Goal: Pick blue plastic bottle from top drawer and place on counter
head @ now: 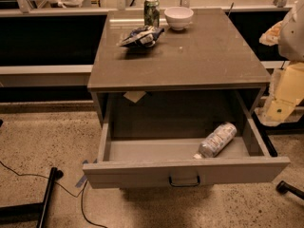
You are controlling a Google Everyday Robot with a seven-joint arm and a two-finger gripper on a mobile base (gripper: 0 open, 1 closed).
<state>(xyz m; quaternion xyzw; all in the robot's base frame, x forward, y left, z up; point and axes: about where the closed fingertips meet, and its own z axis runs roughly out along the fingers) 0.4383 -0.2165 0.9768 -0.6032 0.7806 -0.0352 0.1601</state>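
In the camera view the top drawer (pixel 137 173) is pulled out of the grey cabinet, and the blue plastic bottle (pixel 217 139) lies on its side in the drawer's right half, its white cap pointing toward the front panel above the dark handle (pixel 184 180). On the counter (pixel 199 61), toward the back, stand a green can (pixel 151 11) and a white bowl (pixel 179 17), with a crumpled snack bag (pixel 141 36) just in front of the can. The gripper (pixel 285 96) hangs at the right edge, beside the cabinet and apart from the bottle; I cannot tell whether it is open or closed.
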